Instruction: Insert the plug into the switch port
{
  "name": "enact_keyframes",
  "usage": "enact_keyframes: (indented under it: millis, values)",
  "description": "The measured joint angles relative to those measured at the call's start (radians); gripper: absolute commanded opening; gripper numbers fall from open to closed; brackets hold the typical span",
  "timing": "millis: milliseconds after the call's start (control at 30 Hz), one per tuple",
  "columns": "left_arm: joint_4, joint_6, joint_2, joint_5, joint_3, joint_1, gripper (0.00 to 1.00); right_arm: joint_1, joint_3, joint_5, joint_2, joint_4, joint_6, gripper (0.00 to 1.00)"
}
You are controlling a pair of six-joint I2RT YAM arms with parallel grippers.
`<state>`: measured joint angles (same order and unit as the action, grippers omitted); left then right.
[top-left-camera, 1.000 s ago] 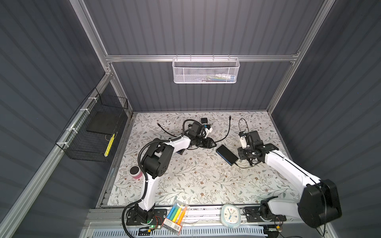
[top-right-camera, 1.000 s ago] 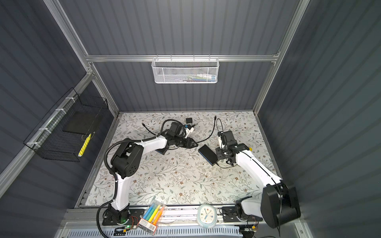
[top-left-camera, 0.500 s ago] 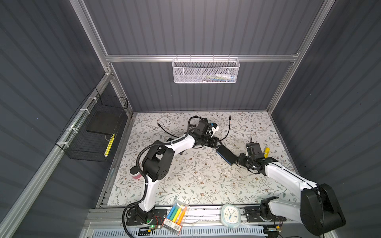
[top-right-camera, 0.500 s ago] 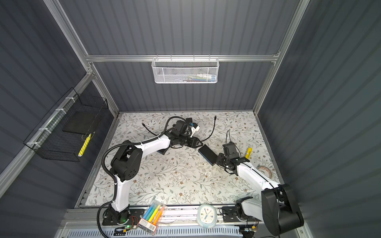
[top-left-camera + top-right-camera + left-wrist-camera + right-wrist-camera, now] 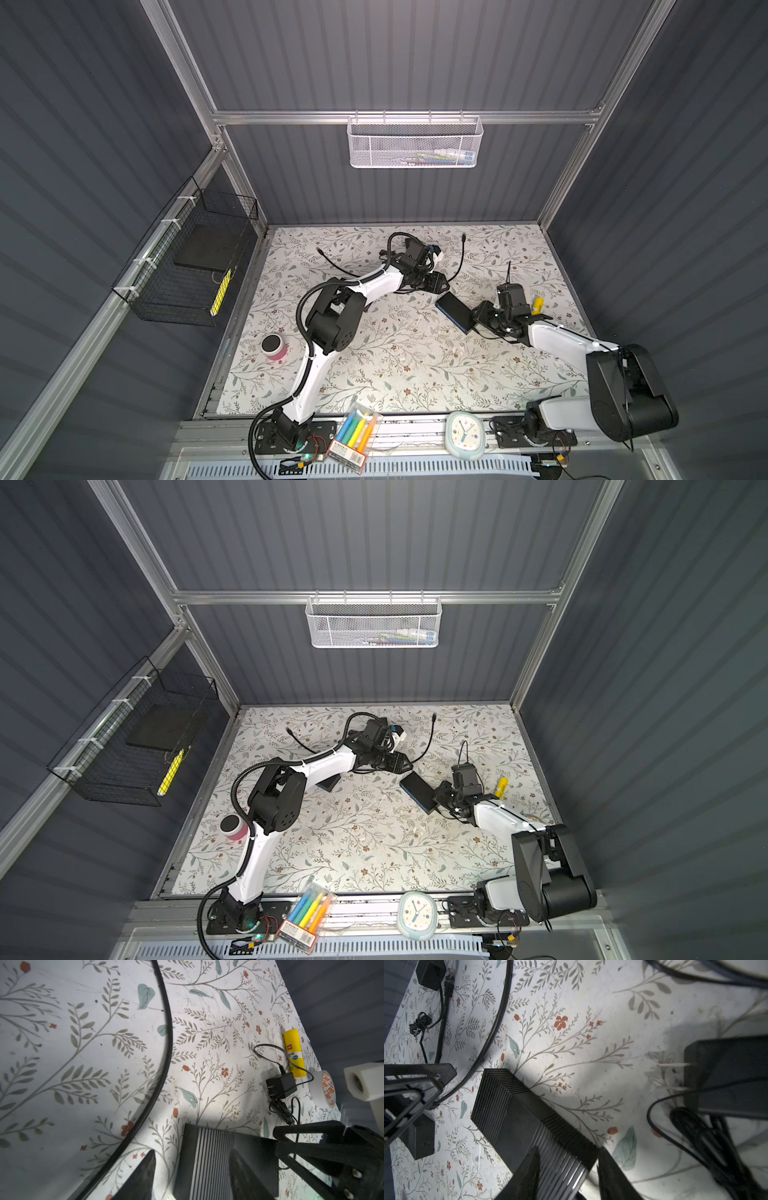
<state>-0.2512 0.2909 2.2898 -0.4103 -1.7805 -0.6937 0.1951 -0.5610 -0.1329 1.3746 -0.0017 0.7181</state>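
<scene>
**Switch and fingers.** The switch, a black ribbed box, lies flat and slantwise on the floral mat, between my two grippers. My left gripper stands at its far end and my right gripper at its near end.

(a) Left wrist view: my left fingers are parted. A strip of bare mat shows between one finger and the casing, and the other finger lies over the ribbed top. They hold nothing.

(b) Right wrist view: my right fingers are likewise parted on either side of the switch's near corner. I cannot tell whether a pad touches the casing, and nothing is gripped.

(c) The plug rests on the mat past the switch's far end. It is just beside a small black adapter and well apart from all my fingers.

**Arm pose.** In both top views my left arm rises from the front rail with a high elbow, and its white forearm reaches rightward to the switch. My right forearm runs low and leftward from its base at the front right.
</scene>
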Motion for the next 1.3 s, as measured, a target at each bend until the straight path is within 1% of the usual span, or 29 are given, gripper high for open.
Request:
enact_keyframes:
  millis: [300,433,567,700,900,1000,1300]
  values:
    - [0.006,0.0,0.058,-0.01,-0.001,0.01,0.58,-0.006,0.0,-0.024,0.03,0.025,0.031,0.46]
    - [0.011,0.0,0.06,-0.021,-0.002,0.01,0.58,-0.007,0.0,-0.037,0.051,0.04,0.045,0.43]
    - [0.014,0.0,0.061,-0.032,-0.002,0.01,0.58,-0.007,0.0,-0.054,0.064,0.041,0.059,0.43]
    - [0.037,0.002,0.069,-0.051,-0.002,0.01,0.57,-0.007,0.005,-0.047,0.038,0.014,0.06,0.45]
    - [0.066,0.008,0.076,-0.067,0.0,0.01,0.56,-0.007,0.012,-0.024,-0.083,-0.075,0.058,0.47]
    - [0.085,0.011,0.076,-0.076,0.009,0.01,0.56,-0.007,0.028,-0.023,-0.127,-0.089,0.058,0.47]
    - [0.195,0.035,0.059,-0.088,0.085,0.01,0.55,-0.007,0.051,-0.031,-0.08,-0.082,0.064,0.47]
